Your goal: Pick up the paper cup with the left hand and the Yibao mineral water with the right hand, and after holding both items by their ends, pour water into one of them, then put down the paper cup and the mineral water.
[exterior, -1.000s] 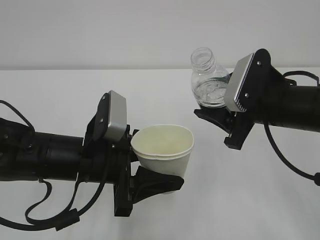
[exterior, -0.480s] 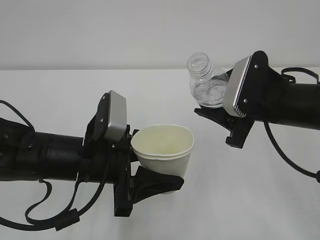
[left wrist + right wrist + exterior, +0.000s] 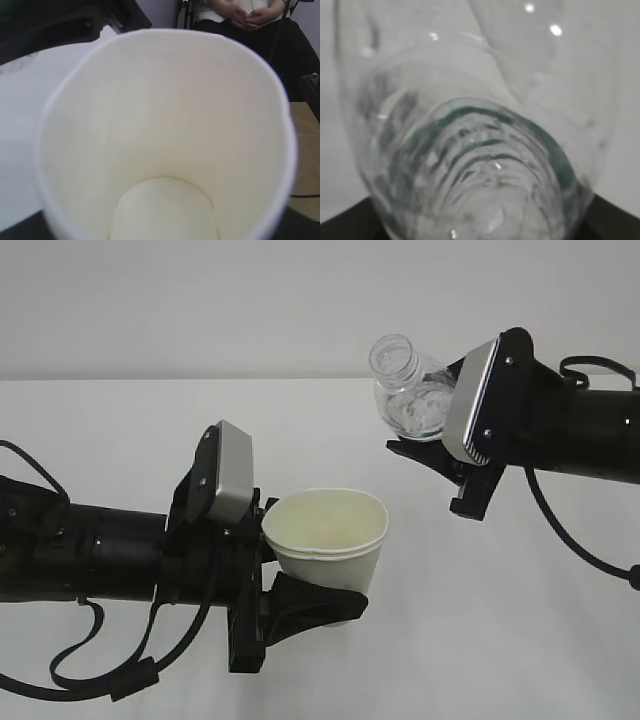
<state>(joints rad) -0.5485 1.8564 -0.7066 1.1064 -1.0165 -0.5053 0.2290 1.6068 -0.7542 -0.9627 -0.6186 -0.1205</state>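
The white paper cup hangs above the table, tilted with its mouth up and toward the camera, and my left gripper is shut on its lower body. Seen from the left wrist, the cup fills the frame and its cream inside looks dry. The Yibao mineral water bottle is held up at the right, capless neck leaning up and to the left, above and right of the cup. My right gripper is shut on its lower end. From the right wrist the clear ribbed bottle fills the frame.
The white table runs under both arms, with a pale wall behind. Black cables loop below the left arm and another cable hangs under the right arm. A seated person shows beyond the table in the left wrist view.
The right gripper has tipped the bottle further, its neck swinging left and slightly up. The left arm and the cup have stayed still.
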